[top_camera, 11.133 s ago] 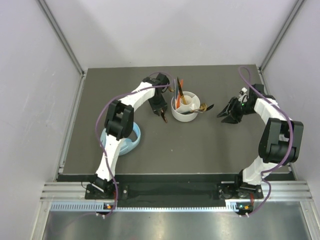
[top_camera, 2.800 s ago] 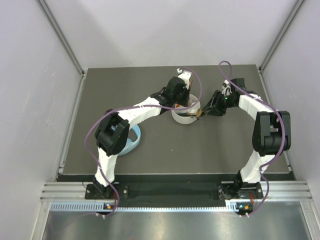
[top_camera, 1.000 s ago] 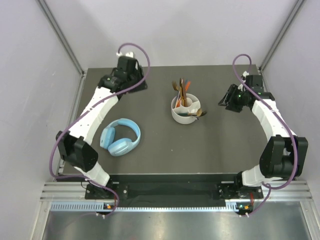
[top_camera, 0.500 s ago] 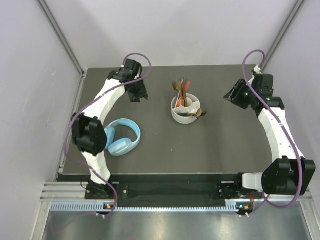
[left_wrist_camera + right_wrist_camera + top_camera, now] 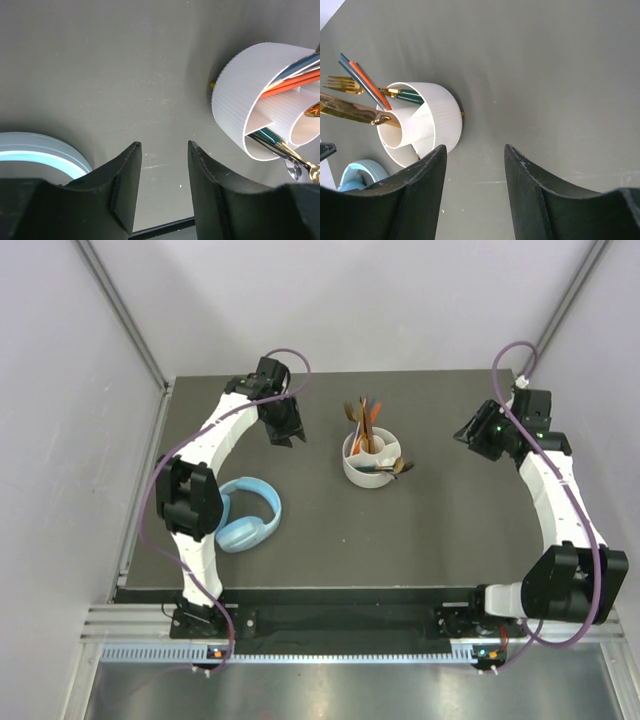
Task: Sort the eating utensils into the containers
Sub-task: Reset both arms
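Note:
The round white divided holder stands mid-table at the back. It holds orange and teal chopsticks, gold forks and spoons, and a spoon lying over its right rim. It also shows in the left wrist view and the right wrist view, with utensils sticking out. My left gripper is open and empty, left of the holder. My right gripper is open and empty, right of the holder. Both hover above bare mat.
Light blue headphones lie on the dark mat at the left front; their band shows in the left wrist view. Grey walls and metal rails enclose the table. The table's front edge lies near the arm bases.
Both arms have drawn back from the holder, now empty-handed. In the last half second the left gripper shifted slightly right and toward the front; the right gripper edged slightly outward.

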